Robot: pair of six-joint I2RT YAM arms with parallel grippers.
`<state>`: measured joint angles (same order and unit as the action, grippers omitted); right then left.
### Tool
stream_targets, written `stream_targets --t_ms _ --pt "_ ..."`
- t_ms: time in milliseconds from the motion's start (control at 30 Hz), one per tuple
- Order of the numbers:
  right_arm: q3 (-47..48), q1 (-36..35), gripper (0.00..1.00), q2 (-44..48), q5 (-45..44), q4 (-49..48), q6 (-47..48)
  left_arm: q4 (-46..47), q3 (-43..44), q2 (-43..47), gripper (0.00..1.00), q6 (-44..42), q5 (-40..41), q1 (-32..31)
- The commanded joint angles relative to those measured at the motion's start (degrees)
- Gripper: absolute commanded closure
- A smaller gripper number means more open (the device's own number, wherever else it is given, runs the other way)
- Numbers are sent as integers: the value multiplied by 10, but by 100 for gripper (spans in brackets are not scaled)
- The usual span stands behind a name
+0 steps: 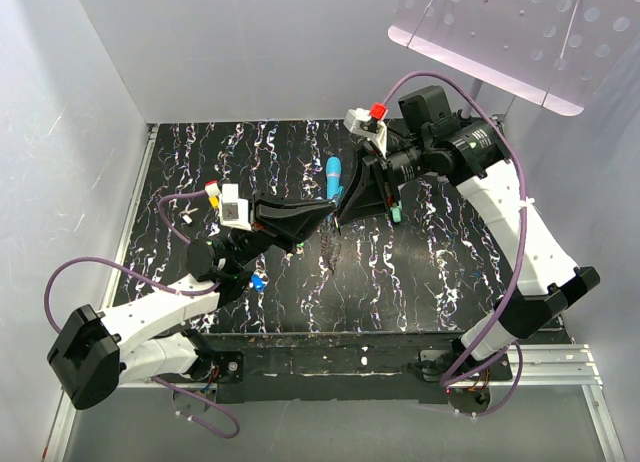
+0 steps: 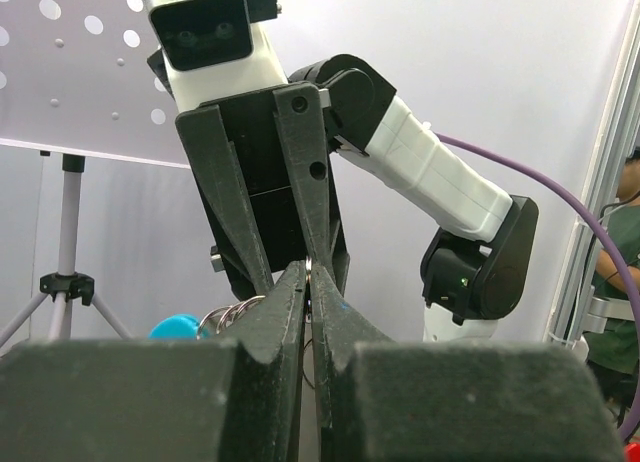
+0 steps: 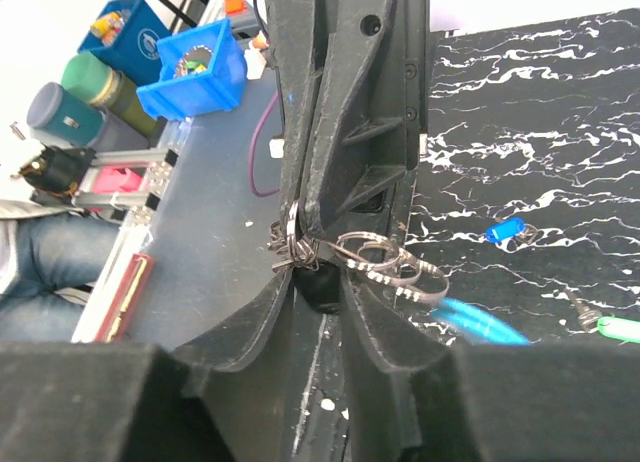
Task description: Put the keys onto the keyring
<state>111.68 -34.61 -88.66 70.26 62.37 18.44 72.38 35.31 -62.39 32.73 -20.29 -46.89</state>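
Note:
The keyring shows as a bunch of linked metal rings (image 3: 392, 262) with a bright blue piece (image 1: 333, 177) hanging from it, held above the mat at the table's middle. My left gripper (image 1: 325, 214) and right gripper (image 1: 343, 212) meet tip to tip there. In the left wrist view my left gripper (image 2: 308, 277) is shut on a thin metal ring, with the rings (image 2: 225, 315) to its left. My right gripper (image 3: 318, 274) is partly open at the ring bunch. A blue key (image 1: 257, 280) and a green key (image 1: 396, 214) lie on the mat.
A small pale key (image 1: 188, 219) lies at the left of the black marbled mat (image 1: 440, 282). White walls close in the left, back and right. In the right wrist view the blue key (image 3: 505, 229) and green key (image 3: 620, 329) lie on the mat below.

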Motion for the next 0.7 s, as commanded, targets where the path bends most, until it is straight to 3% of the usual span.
stream_targets --t_ms 0,200,667 --pt "25 7 63 31 2 30 49 8 8 22 100 -12 9 0" --pt "43 10 58 25 15 48 73 8 8 17 100 -5 3 1" --pt "70 10 57 -2 12 33 50 10 4 12 100 3 0 1"
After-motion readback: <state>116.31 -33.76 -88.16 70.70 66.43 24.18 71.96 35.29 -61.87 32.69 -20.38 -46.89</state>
